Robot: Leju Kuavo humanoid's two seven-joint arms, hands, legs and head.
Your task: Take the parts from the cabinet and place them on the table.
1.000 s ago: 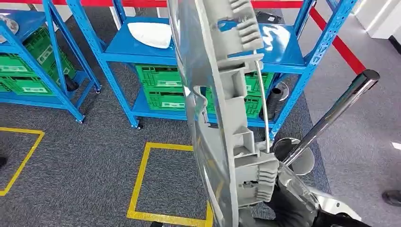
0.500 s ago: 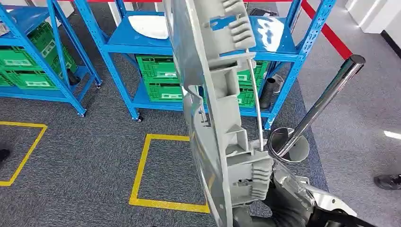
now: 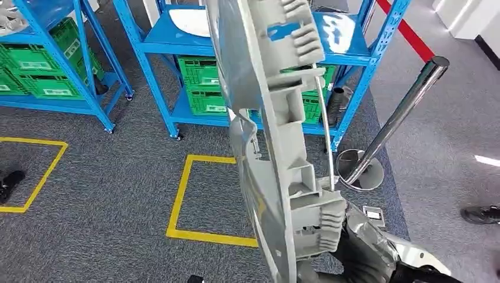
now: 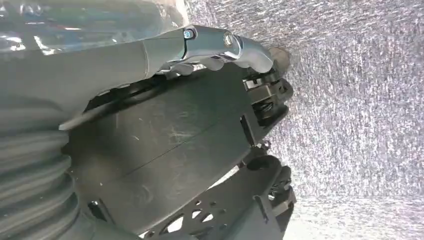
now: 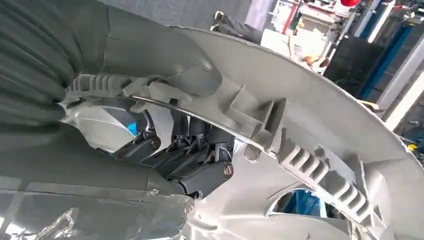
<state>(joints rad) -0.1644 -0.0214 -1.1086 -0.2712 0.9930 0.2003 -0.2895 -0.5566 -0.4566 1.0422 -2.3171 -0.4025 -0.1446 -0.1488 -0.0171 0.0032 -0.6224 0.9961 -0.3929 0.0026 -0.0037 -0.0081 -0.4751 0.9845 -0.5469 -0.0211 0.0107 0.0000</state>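
Wheel cover [image 3: 265, 118], gripped by the right hand [image 5: 185, 150], hid much of the blue shelving [image 3: 348, 53]. Left hand [image 4: 220, 45] seemingly curled, its fingers mostly hidden.

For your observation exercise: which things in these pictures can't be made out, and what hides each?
- Table: outside the head view.
- Right hand: head view, behind the grey part.
- Part's front face: turned edge-on to the head view.
- White object on the blue shelf: right end hidden by the grey part.
- Left hand's hold: left wrist view, unclear.

Warehouse: blue shelving racks [image 3: 171, 41], green crates [image 3: 203, 82]
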